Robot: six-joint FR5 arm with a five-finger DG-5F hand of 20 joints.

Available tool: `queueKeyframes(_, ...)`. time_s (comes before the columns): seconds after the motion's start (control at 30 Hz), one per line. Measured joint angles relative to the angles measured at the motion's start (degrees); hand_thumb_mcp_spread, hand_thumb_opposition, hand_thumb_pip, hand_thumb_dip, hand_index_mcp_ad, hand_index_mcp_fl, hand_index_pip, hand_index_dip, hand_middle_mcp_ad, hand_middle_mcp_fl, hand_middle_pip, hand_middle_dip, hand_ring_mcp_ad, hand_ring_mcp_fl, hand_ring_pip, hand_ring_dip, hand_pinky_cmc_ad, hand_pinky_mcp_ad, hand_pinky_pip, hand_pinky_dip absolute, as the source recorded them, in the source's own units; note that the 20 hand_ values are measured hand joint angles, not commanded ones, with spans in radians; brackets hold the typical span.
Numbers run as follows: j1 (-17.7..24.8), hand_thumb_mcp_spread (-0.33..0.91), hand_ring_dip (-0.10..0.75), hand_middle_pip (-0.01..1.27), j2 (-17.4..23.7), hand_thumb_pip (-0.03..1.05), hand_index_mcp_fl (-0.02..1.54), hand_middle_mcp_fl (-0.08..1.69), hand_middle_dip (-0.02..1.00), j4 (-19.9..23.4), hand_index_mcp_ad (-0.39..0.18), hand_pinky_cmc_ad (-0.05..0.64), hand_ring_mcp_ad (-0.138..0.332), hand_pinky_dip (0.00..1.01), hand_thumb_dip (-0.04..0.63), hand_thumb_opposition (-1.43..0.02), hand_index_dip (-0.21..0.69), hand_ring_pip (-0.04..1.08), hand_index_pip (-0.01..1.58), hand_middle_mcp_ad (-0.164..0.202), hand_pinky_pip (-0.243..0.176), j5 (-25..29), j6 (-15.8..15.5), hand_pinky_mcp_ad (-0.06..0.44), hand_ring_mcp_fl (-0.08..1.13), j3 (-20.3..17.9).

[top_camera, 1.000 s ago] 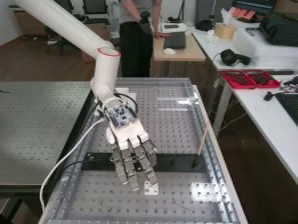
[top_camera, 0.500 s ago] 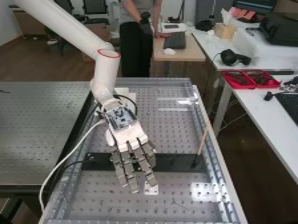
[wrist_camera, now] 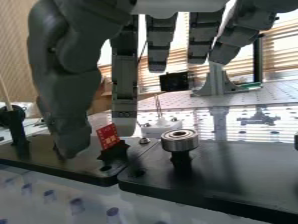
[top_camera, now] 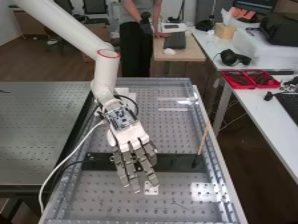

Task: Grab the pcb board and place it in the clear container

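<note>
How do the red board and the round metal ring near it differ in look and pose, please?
The red board is flat with straight edges, while the metal ring is silvery and round. The red board stands on edge, slightly tilted; the metal ring lies level, its round opening facing up. Both sit raised on small dark holders.

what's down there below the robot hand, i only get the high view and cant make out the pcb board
Observer: In the wrist view, a small red board stands on edge in a black holder.
Operator: ok and where is it against the fingers
Observer: It shows in the gap between the thumb and one straight finger of the robot hand; I can't tell whether either touches it.
Operator: anything next to it i could bump
Observer: Yes, a round metal ring sits on a black post close by.
</note>
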Motion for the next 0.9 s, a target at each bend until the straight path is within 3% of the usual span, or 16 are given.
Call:
queueKeyframes(0.13,-0.07,0.65,0.051,0.13,0.1,0.35,0.49,0.07,0.16,0.67,-0.101,0.262,0.173,0.19,0.222,-0.82,0.204,0.09,1.21,0.024,-0.042,-0.01,-0.59,0.133,0.05,-0.21)
queueKeyframes(0.53,-0.2,0.64,0.058,0.13,0.59,0.34,0.51,0.11,0.16,2.96,-0.099,0.278,0.169,0.2,0.223,-0.86,0.202,0.1,1.25,0.028,-0.042,0.02,-2.21,0.131,0.06,-1.08)
queueKeyframes(0.77,-0.31,0.64,0.058,0.13,1.46,0.34,0.53,0.11,0.16,6.69,-0.099,0.284,0.169,0.2,0.223,-0.88,0.202,0.1,1.25,0.028,-0.042,0.04,-4.98,0.131,0.06,-2.07)
queueKeyframes(0.9,-0.41,0.7,0.058,0.13,1.86,0.38,0.66,0.11,0.16,7.92,-0.12,0.284,0.169,0.2,0.234,-0.87,0.229,0.1,1.29,0.026,-0.042,-0.06,-5.92,0.131,0.06,-2.36)
